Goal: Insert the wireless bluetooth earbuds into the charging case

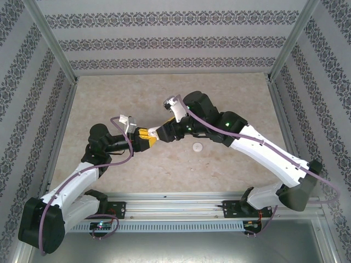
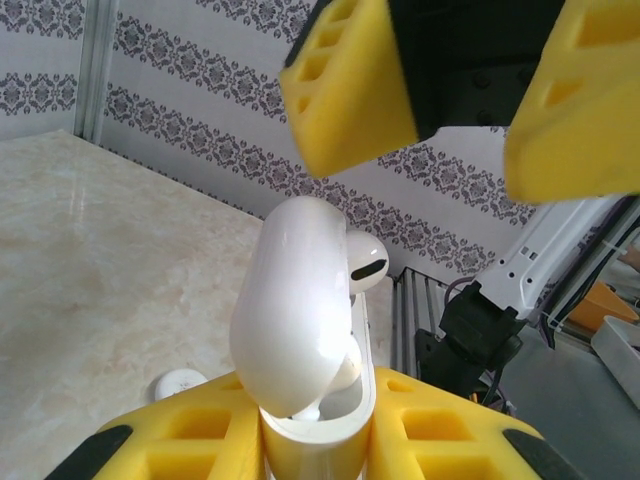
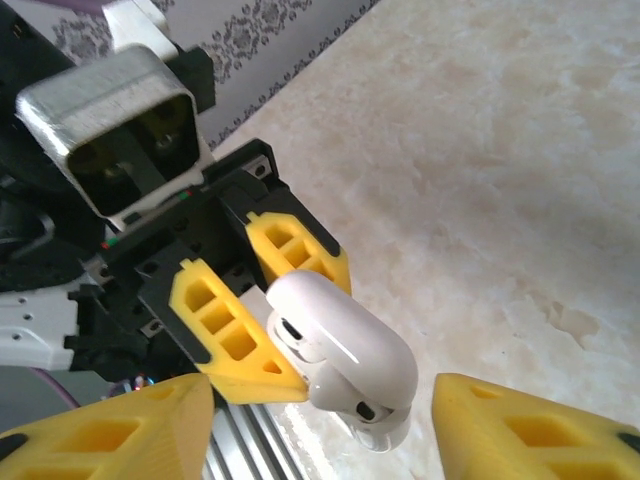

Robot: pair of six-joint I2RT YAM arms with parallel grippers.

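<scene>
The left gripper (image 2: pixel 318 428) is clamped narrowly on the base of the charging case (image 2: pixel 300 330). The case stands upright at lower centre of the left wrist view, with its lid hinged open. One of the wireless bluetooth earbuds (image 2: pixel 366 264) protrudes from the case mouth just right of the lid. A second rounded white form deeper inside cannot be identified, because the lid covers most of it. The lower case body is hidden between the yellow pads (image 2: pixel 190 435). The right gripper (image 3: pixel 320 445) stands wide, its pads flanking the case without contact (both pads are cut off by the bottom frame edge in the right wrist view). In the top view the case is visible as a small white form between the two grippers at frame centre. There the left arm (image 1: pixel 77 183) rises from lower left and bends right. The right arm (image 1: pixel 269 153) runs from lower right up-left, its wrist folded back down-left. A flat white disc (image 1: pixel 197 147) lies on the table (image 1: pixel 230 93), right of the grippers.
</scene>
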